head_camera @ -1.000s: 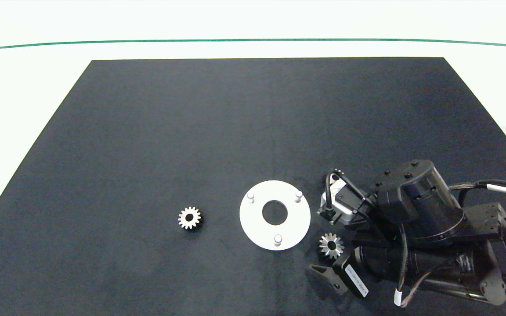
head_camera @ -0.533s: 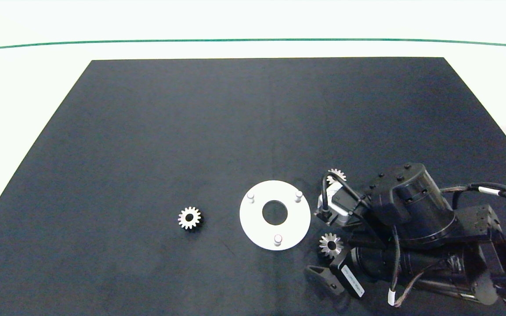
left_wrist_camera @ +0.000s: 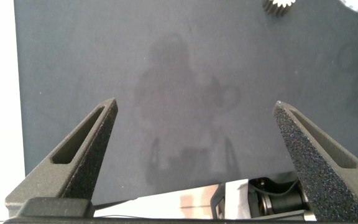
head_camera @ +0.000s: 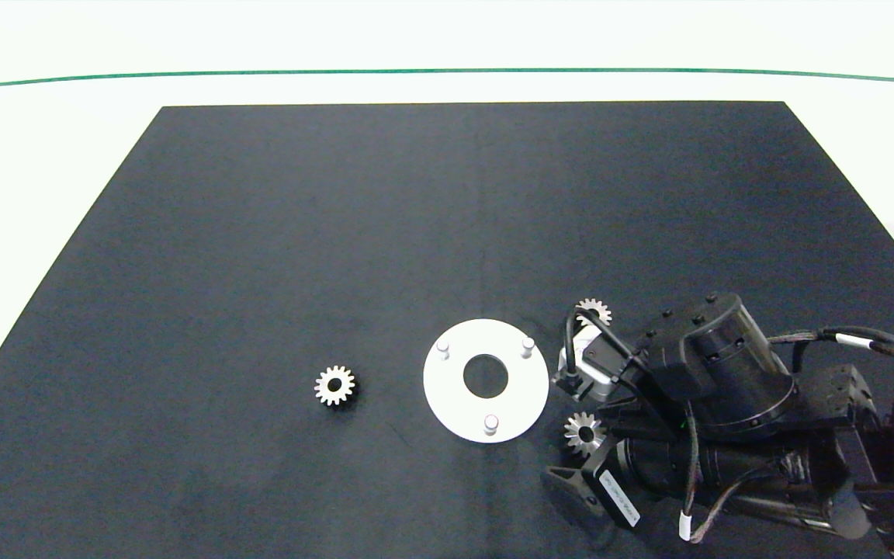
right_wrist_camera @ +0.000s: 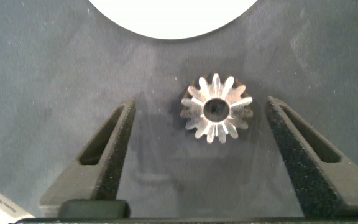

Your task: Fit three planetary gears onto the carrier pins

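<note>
Black mat (head_camera: pixel 385 233) covers most of the white table (head_camera: pixel 43 140); thin green line (head_camera: pixel 447 71) runs along the far side. Right arm (head_camera: pixel 726 419) reaches in from the right edge, low over the near right part of the mat, wrist just beside the white disc (head_camera: pixel 455 407). Disc lies flat near the mat's middle-front, large centre hole, three carrier pins upright in a triangle: far-left pin (head_camera: pixel 442 347), far-right pin (head_camera: pixel 527 343), near pin (head_camera: pixel 490 422). All three pins bare. Right gripper (right_wrist_camera: pixel 201 134) spread wide, fingers on either side of one planetary gear (right_wrist_camera: pixel 217 109) lying flat on the mat, gap visible on both sides, not touching it; the disc's rim shows just beyond that gear in the right wrist view. Same gear in the head view sits just off the disc's near-right edge, partly under the arm. Second gear (head_camera: pixel 594 310) beyond the wrist, off the disc's far-right side, partly hidden by the arm's cable. Third gear (head_camera: pixel 334 385) alone on the mat to the disc's left, well apart from the others. Left gripper (left_wrist_camera: pixel 194 134) open, holding nothing, above bare mat at its near edge; not seen in the head view.
</note>
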